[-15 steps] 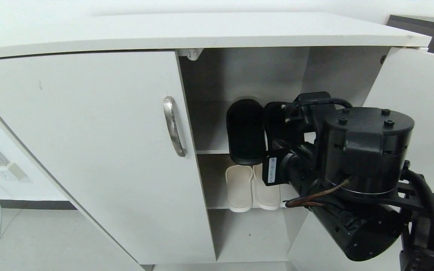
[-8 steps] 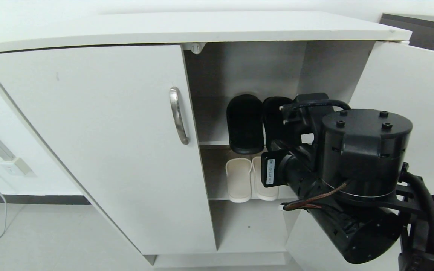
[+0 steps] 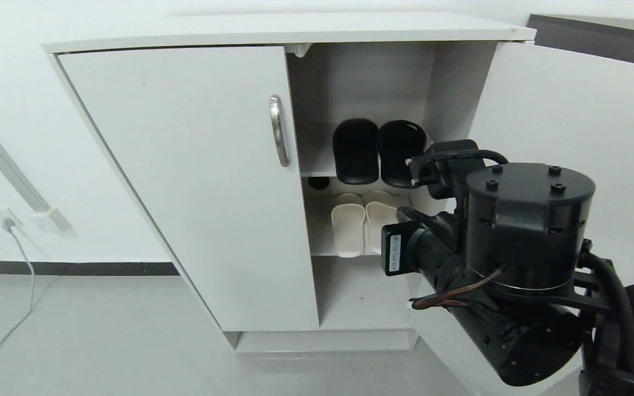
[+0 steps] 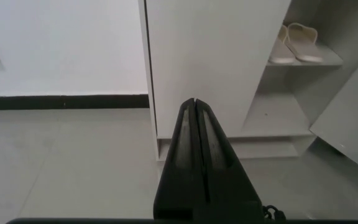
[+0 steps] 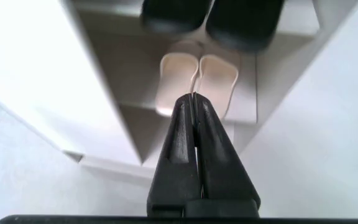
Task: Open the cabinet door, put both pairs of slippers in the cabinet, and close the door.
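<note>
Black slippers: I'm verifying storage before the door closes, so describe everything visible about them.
The black slippers are a matte, rubbery-looking pair lying side by side on the upper shelf of the cabinet, near ends overhanging the shelf's front edge. They sit directly above the cream slippers. Nothing grips them.

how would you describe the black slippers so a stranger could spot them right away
Start at the white cabinet, whose right door stands open. In the open half, look at the upper shelf: the black slippers lie there side by side. They are the dark pair, directly above the cream pair one shelf down.
</note>
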### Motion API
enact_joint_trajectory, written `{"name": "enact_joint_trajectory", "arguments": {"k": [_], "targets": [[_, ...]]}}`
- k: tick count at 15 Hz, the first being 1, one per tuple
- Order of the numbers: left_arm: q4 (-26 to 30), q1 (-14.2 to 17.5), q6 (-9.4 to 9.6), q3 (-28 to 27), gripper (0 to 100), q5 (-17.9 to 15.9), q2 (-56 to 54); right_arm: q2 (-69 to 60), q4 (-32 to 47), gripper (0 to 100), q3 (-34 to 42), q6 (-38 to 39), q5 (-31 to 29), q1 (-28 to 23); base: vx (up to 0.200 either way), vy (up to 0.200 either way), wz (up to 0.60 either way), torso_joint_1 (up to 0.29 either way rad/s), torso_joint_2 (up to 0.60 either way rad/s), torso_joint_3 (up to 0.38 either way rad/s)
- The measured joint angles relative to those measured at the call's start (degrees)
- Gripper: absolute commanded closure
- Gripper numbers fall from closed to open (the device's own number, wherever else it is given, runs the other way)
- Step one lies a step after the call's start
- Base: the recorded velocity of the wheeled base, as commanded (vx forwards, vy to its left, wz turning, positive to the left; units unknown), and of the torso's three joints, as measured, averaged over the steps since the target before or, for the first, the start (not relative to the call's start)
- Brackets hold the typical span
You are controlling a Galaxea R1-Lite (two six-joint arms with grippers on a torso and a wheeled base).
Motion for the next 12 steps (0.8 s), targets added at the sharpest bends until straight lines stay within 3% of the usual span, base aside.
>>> {"name": "enact_joint_trajectory", "arguments": {"k": [4, 12], "targets": [[0.0, 0.0, 0.02, 0.0, 100, -0.02, 0.0, 0.28, -0.06, 100, 0.66, 0.11, -0.05, -0.24, -0.2, 0.0, 0.0, 0.002, 0.0, 0.004], [0.0, 0.0, -0.11, 0.0, 100, -0.02, 0.0, 0.74, -1.51, 100, 3.33, -0.48, 1.56, -2.58, 0.0, 0.0, 0.0, 0.0, 0.0, 0.0]]}}
